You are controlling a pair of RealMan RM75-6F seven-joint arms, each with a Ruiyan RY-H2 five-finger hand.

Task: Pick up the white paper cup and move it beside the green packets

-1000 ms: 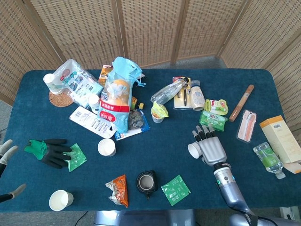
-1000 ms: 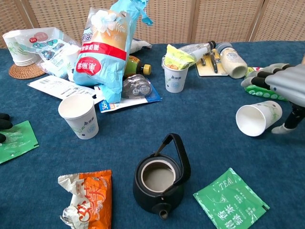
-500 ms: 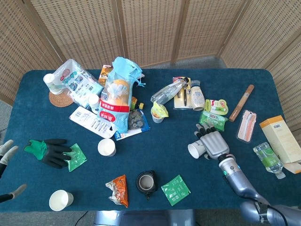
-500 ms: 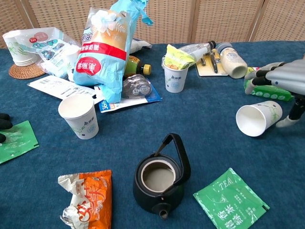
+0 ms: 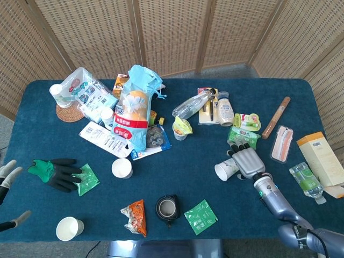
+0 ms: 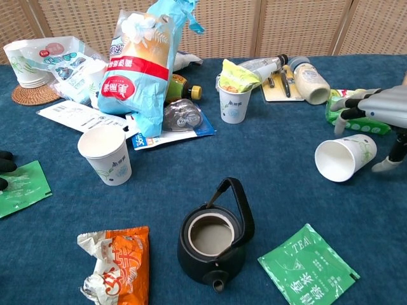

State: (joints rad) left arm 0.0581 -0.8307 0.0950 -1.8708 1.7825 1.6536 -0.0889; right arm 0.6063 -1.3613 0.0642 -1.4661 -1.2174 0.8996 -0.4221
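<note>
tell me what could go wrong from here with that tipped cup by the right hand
The white paper cup lies on its side, mouth toward the teapot, so it could roll away when touched. The right hand hovers above it, fingers spread; a hard squeeze may crush it. Its fingertips also sit near the green packets and might push them.

We see the paper cup (image 5: pixel 226 169) lying on its side just before the packets (image 5: pixel 243 137), with our right hand (image 5: pixel 248 163) over its right end. The teapot (image 6: pixel 213 237) stands well to its left, between a snack bag (image 6: pixel 116 263) and a tea sachet (image 6: pixel 311 265).
</note>
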